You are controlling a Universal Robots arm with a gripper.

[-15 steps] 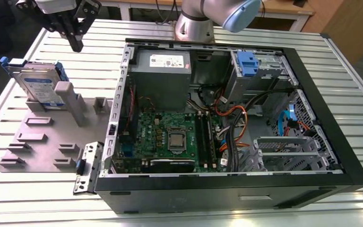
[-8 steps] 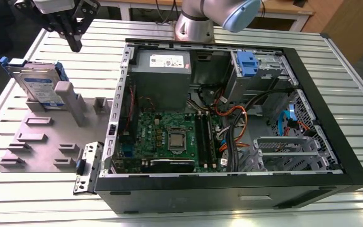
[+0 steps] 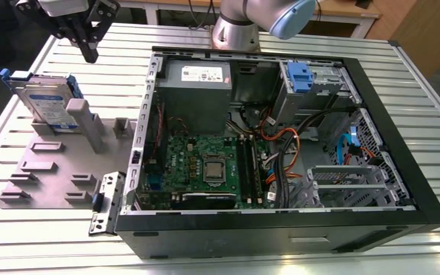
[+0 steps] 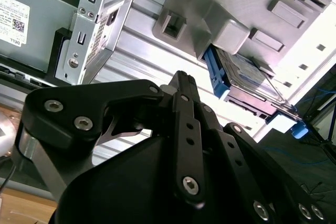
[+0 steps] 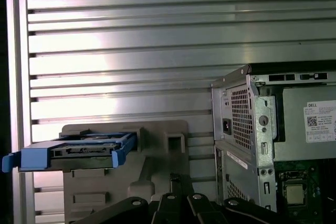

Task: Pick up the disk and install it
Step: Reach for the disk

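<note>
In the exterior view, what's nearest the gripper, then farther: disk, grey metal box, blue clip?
1. the disk, on the stand near the gripper.
2. the grey metal box, inside the case.
3. the blue clip, toward the exterior view's right.

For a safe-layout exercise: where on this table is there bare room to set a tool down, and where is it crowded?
Bare slats of the table lie in front of the grey fixture plate and on the exterior view's right of the computer case. Crowded: the plate, holding posts and the disk near the gripper, and the cabled case interior.
</note>
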